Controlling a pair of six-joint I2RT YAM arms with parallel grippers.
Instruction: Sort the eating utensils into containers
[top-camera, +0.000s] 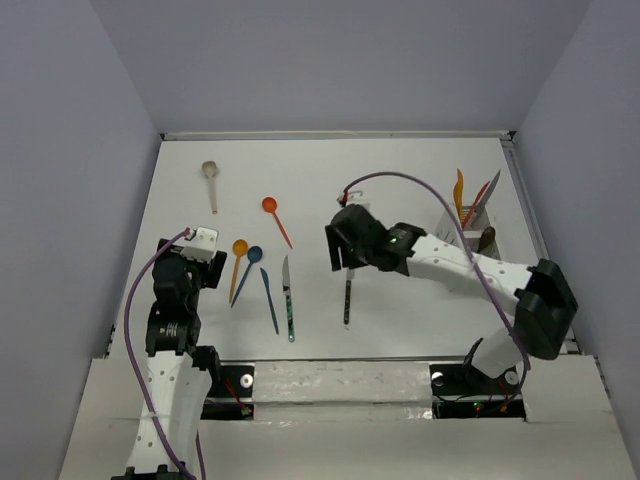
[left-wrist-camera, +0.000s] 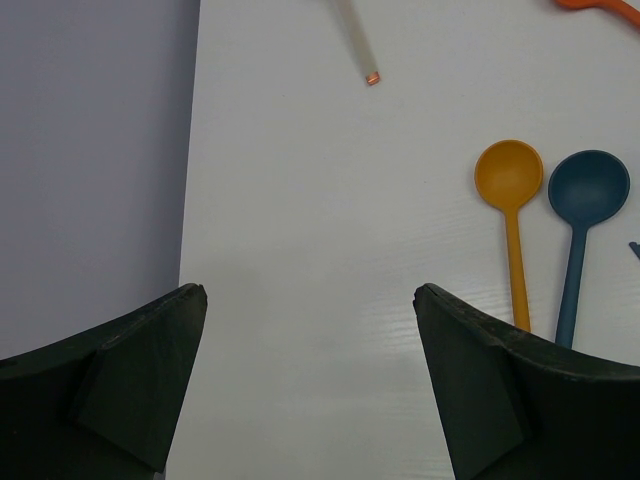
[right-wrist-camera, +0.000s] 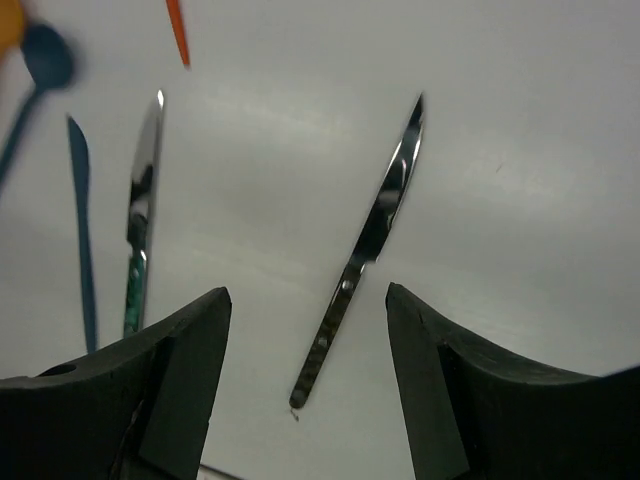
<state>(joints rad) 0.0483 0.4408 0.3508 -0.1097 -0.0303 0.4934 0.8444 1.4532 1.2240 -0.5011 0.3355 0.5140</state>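
The right gripper (right-wrist-camera: 308, 380) hangs open over the silver knife (right-wrist-camera: 370, 235), its jaws either side of the handle end and not touching it. That looks like the set-up for a pinch across the thin handle, the one way to lift something lying so flat on the counter (top-camera: 400, 180). The knife lies alone, well apart from the teal knife (right-wrist-camera: 140, 220) and blue knife (right-wrist-camera: 83, 230) to its left, so the fingers have room to come down without knocking a neighbour.

The left gripper (left-wrist-camera: 310, 380) is open too and holds nothing. It hangs raised near the counter's left edge, with the orange spoon (left-wrist-camera: 512, 215) and blue spoon (left-wrist-camera: 582, 220) side by side just to its right, probably parked out of the way while the right arm works. The red spoon (top-camera: 275, 218) and beige spoon (top-camera: 210, 180) lie farther back.

The caddy (top-camera: 447, 228) stands at the far right with a few utensils upright in it. Most pieces are not yet sorted, so I judge the task well short of halfway.
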